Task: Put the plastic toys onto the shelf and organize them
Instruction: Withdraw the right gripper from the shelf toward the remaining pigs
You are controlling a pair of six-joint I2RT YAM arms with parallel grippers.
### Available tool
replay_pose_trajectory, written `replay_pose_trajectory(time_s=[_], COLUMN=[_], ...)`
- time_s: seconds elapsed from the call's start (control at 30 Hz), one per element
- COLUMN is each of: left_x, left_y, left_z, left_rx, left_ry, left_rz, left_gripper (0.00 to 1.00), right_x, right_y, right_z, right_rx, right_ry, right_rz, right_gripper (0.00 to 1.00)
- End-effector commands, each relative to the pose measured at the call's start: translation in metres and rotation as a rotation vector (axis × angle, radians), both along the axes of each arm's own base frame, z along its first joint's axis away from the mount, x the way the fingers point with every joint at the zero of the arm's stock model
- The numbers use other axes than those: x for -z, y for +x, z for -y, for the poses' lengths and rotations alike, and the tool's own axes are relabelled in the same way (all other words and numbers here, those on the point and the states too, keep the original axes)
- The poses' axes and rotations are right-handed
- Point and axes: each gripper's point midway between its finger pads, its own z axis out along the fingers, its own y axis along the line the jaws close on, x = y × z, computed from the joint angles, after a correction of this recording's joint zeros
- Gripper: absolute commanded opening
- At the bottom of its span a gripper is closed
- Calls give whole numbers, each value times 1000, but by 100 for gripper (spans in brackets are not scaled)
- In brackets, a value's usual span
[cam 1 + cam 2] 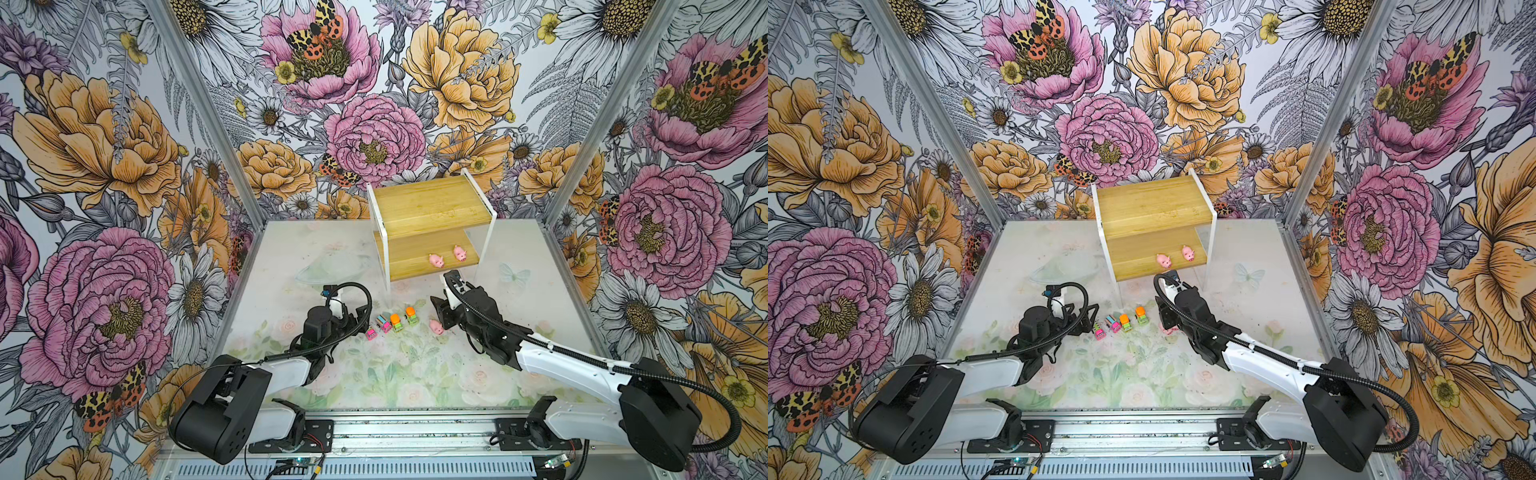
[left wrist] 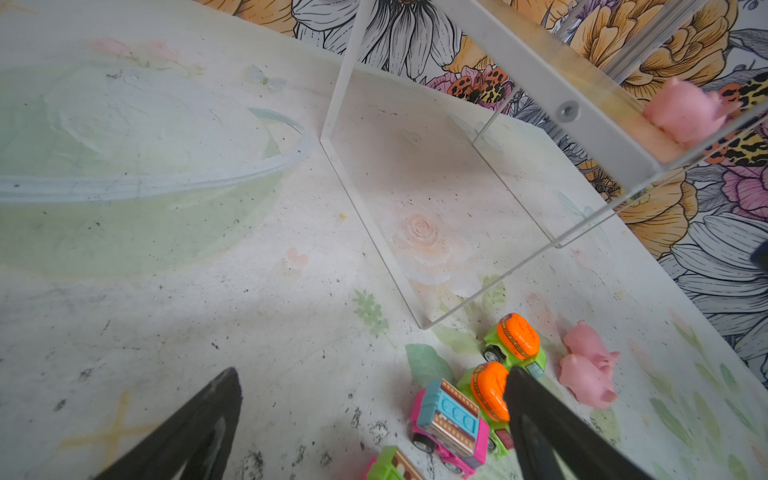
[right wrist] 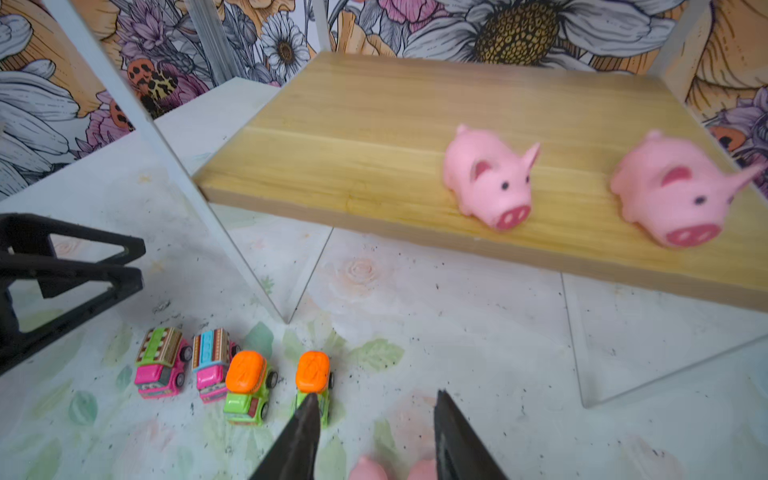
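I see right gripper parted and empty, with two table pigs cropped at the frame edge just by it. Left gripper is spread wide and empty, beside the toy cars.

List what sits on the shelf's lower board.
Two pink pigs, side by side near the front edge of the lower board. In both top views the upper board covers its back strip.

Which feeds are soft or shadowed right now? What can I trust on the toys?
Right wrist view: on the shelf, the inner pig smears slightly, the outer pig badly; the cars on the table look crisp. Left wrist view: a shelf pig is a fuzzy pink blob, and grey shadow covers the near table. Both top views: sharp, evenly lit, stretched at the edges.
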Motion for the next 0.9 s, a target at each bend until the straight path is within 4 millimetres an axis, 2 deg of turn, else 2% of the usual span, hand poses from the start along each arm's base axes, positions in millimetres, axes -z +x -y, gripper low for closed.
replay_pose_trajectory(time_s=[0.0,0.27,0.57,0.87], left_x=[-2,-6,-6,-8], left_y=[-1,-2,-3,-5], left_z=[1,4,5,4], left_rx=[10,21,11,-5], left_ry=[-25,-53,-65,-60], left_rz=[6,0,-21,-32], left_gripper=[99,99,99,99], right_x=[3,42,65,79], right_y=[-10,-31,-40,-39], right_z=[6,41,54,54], right_rx=[15,154,185,177], right_ry=[91,190,178,127], right_rz=[1,-47,-66,-79], right_gripper=[46,48,48,46])
